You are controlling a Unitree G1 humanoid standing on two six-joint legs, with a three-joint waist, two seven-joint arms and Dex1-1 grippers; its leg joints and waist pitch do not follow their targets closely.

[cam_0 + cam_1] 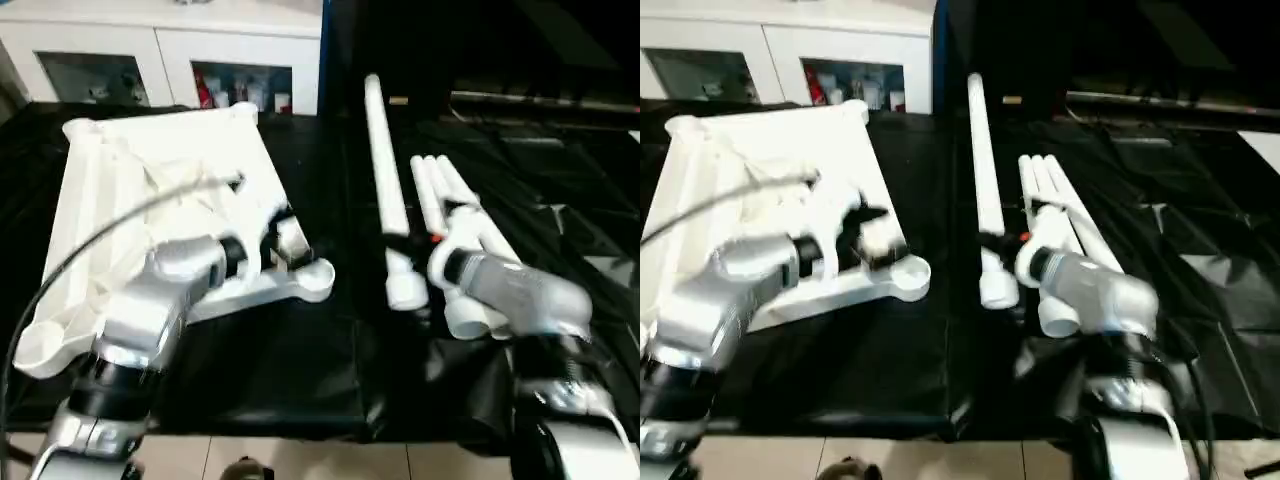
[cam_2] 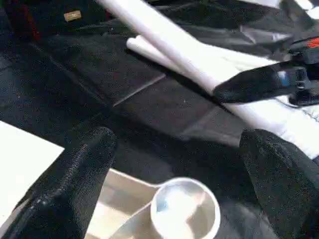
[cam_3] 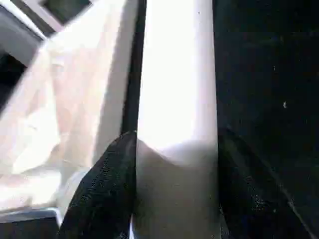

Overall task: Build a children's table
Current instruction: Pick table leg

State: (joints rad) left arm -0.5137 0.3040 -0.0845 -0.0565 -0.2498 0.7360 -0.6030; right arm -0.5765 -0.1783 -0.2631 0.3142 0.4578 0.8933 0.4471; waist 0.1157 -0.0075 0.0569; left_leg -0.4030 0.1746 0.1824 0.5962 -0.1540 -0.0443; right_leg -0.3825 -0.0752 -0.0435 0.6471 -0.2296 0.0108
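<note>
Children's table: unassembled. White top (image 1: 150, 200) lies underside up on the black tabletop (image 1: 300, 380), corner socket (image 2: 185, 214) empty. Four legs loose beside it. Right pincer (image 3: 174, 199) clenched on one leg (image 1: 385, 170); left pincer (image 2: 179, 169) released, above the socket. All four legs remain to fit.

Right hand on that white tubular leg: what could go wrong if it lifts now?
1. The right hand has its fingers on either side of the lone white tubular leg near its lower end, so the long free length could sag or swing.
2. Three more white legs lie close alongside and may get knocked.
3. The open left hand hovers over the white plastic tabletop's round corner socket, crowding insertion.
</note>
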